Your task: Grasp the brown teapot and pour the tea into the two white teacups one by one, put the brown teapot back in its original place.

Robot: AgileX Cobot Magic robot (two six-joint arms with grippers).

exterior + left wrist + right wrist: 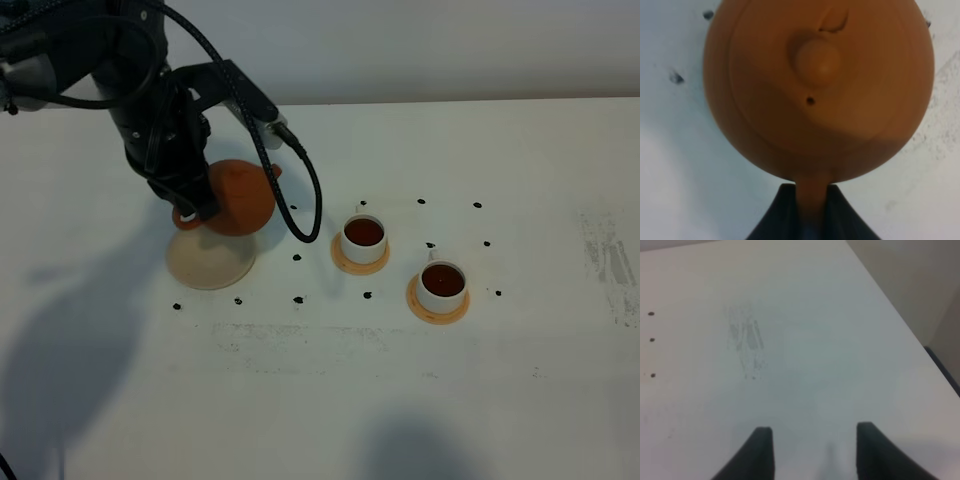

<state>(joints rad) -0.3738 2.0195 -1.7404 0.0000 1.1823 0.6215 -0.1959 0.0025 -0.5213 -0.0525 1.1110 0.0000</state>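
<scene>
Fingers of left gripper [190, 212] clamped on loop handle of brown teapot [238, 196], held over pale beige disc [209, 258]; contact with disc not clear. Two white teacups [364, 237] [442, 284], each on a tan coaster [359, 262], filled with dark tea, right of teapot.

Left wrist: dark fingers [775, 215] pinching handle, brown teapot [820, 90] seen from above, knobbed lid on.

Right wrist: right gripper [812, 440] parted wide, holding nothing, above bare white table [805, 340].
</scene>
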